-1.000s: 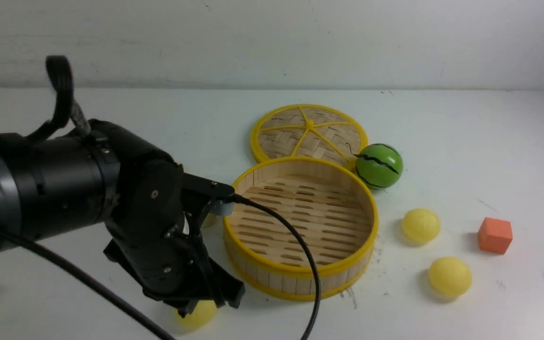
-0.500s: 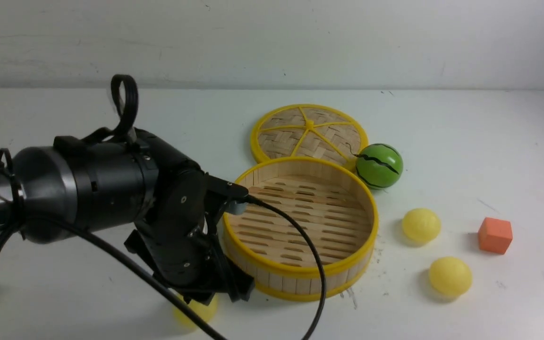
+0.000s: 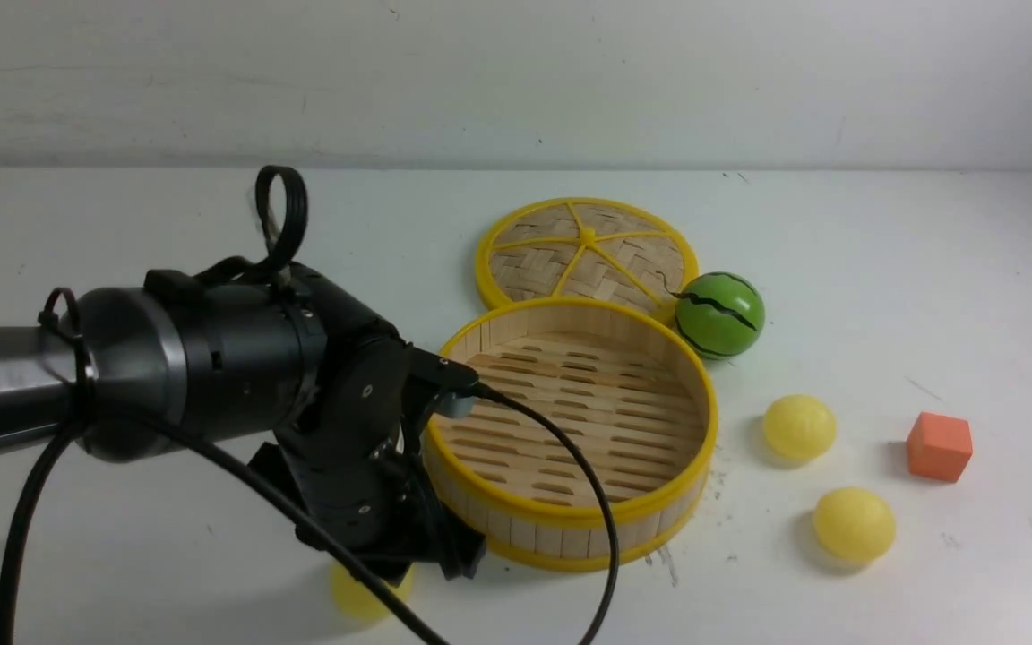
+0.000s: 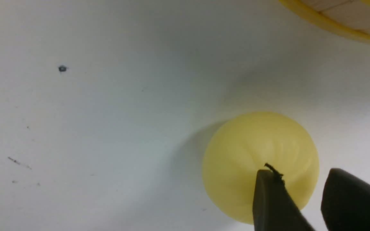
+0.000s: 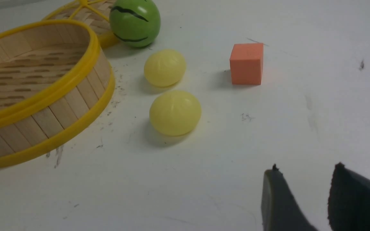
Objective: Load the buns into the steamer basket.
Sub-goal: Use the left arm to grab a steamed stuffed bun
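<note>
Front view, going rightward: the left gripper (image 4: pixel 300 179) hangs low by the steamer basket's (image 3: pixel 570 518) near-left wall. Its wrist view shows the jaws parted and clasping nothing, over the left bun (image 3: pixel 357 598), which rests on the table. The woven lid (image 3: pixel 586 251) lies behind the basket, and the watermelon ball (image 3: pixel 718 314) is just beside its far-right rim. To the basket's right, on the table, sit the farther bun (image 3: pixel 799 427) and the nearer bun (image 3: pixel 854 524), then an orange cube (image 3: pixel 939 446). The right gripper (image 5: pixel 305 175) is parted and empty.
</note>
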Robot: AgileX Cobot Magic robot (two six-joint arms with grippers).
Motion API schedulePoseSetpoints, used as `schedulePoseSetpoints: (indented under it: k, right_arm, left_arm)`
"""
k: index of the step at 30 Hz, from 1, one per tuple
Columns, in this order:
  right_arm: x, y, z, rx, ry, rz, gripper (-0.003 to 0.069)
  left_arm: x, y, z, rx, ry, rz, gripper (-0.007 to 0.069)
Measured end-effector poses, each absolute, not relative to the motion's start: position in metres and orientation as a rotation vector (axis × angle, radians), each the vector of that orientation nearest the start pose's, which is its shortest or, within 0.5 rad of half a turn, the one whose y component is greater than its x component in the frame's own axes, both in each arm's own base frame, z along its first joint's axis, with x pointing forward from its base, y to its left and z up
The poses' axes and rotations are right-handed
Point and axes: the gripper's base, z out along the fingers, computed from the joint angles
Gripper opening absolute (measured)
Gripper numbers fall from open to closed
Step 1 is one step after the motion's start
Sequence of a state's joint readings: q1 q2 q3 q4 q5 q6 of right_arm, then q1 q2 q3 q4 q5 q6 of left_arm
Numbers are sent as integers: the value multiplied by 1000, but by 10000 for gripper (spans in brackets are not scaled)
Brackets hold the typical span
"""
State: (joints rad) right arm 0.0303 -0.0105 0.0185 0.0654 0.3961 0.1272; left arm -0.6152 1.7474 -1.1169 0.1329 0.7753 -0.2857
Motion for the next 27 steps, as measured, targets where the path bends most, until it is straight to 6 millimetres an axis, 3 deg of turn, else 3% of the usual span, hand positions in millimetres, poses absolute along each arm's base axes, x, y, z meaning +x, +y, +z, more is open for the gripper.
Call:
schedulePoseSetpoints:
  k: [8,27]
  right_arm:
    - [52,4,172,131,1886,173,239]
    - [52,4,172,131,1886,173,239]
  left_arm:
    - [274,-186,208,555,2813,-62,237]
    - [282,-181,201,528,2816,-51,237]
